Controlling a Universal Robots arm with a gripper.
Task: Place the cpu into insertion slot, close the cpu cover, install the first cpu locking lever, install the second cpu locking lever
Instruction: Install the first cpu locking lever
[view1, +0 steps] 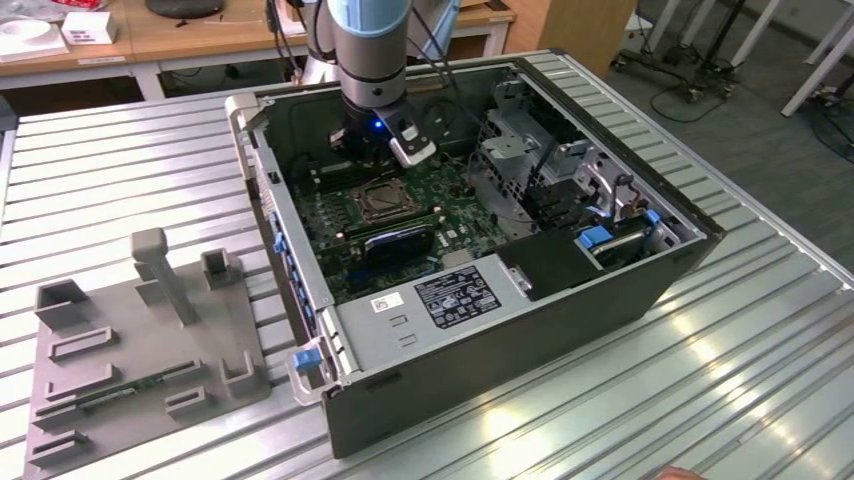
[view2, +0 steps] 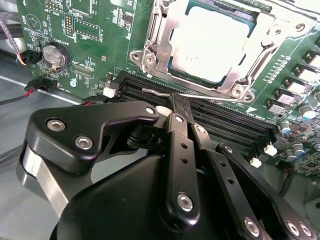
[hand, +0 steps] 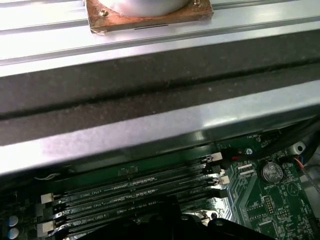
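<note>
In the exterior view, the computer case (view1: 534, 340) sat mid-frame on the worktop (view1: 747, 400), a fixture block (view1: 147, 350) lower left; the cpu (view2: 210, 42) lay inside the cpu cover (view2: 156, 47).

Arm (view1: 371, 60) hangs inside the open computer case (view1: 534, 330) above the insertion slot (view1: 380, 203)

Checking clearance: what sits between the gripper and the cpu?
In the second wrist view, long black memory slots and a thin silvery rod lie between the gripper and the cpu.
</note>
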